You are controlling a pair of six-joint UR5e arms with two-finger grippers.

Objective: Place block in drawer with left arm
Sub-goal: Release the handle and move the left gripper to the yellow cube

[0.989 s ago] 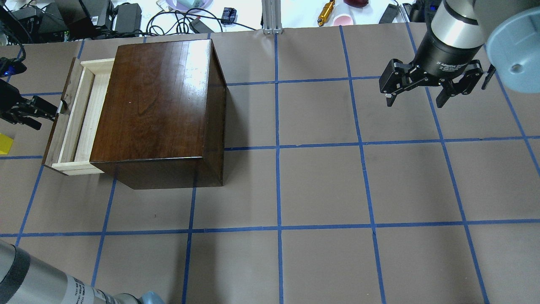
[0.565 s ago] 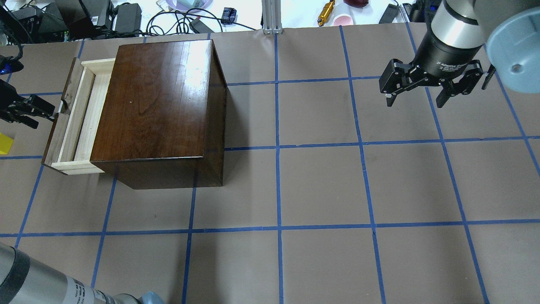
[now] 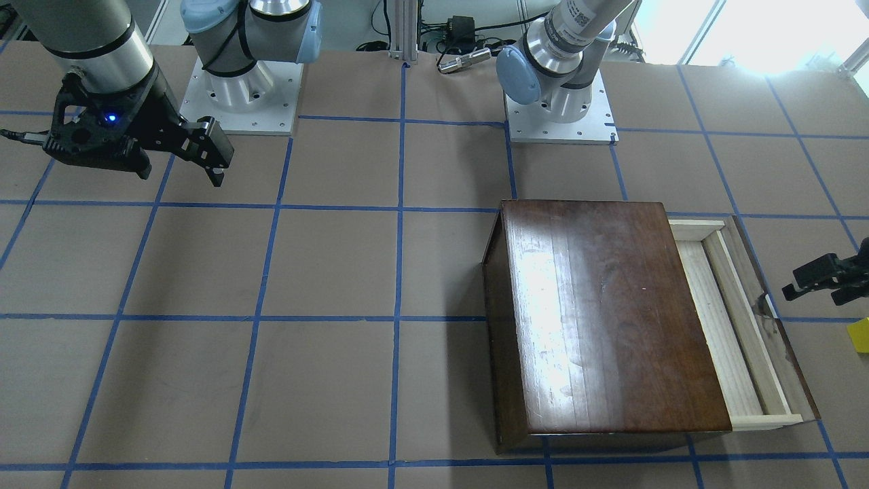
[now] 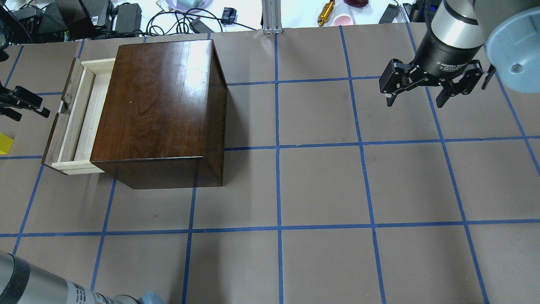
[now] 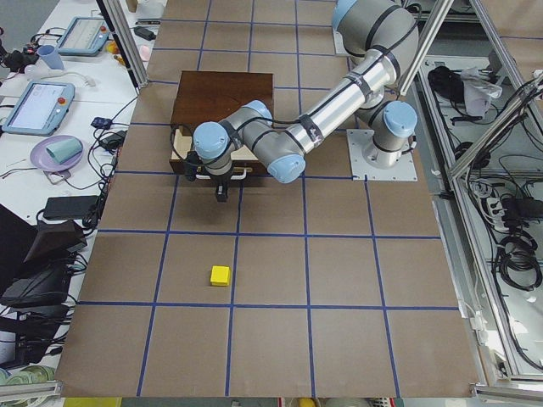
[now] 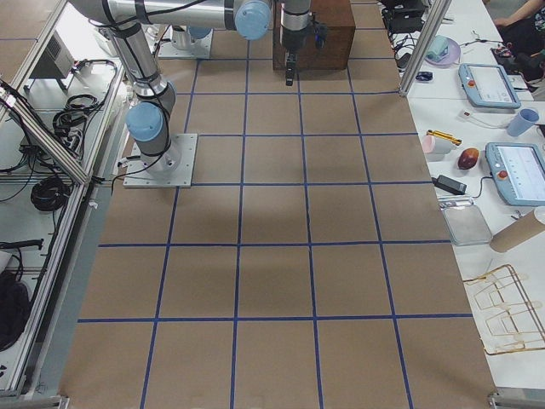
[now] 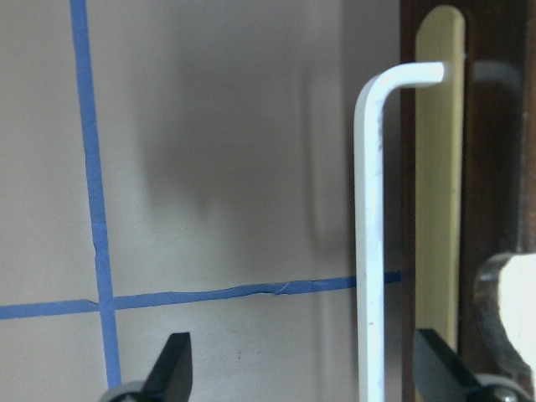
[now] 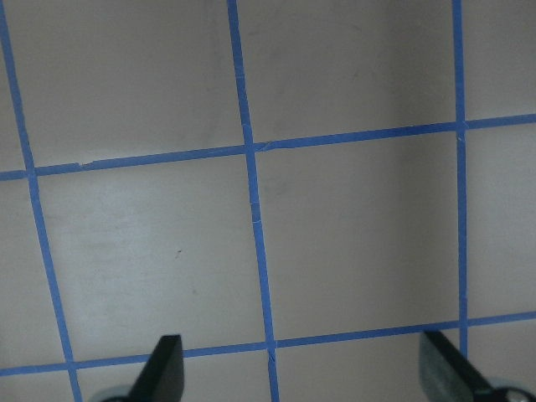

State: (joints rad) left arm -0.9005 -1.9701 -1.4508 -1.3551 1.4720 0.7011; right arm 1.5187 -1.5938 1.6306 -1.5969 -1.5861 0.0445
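The yellow block lies on the table left of the drawer, at the overhead view's left edge; it also shows in the front view and the left side view. The drawer stands partly open from the dark wooden box, its pale tray empty. My left gripper is open and empty, just off the drawer's front panel, apart from the block. In the left wrist view its jaws straddle the white handle. My right gripper hangs open and empty at the far right.
Cables, power bricks and small items line the table's far edge. Blue tape lines grid the brown table. The arm bases stand at the robot's side.
My left gripper has risen a little beside the drawer's front panel, staying open. The drawer, the block and the right arm have not moved.
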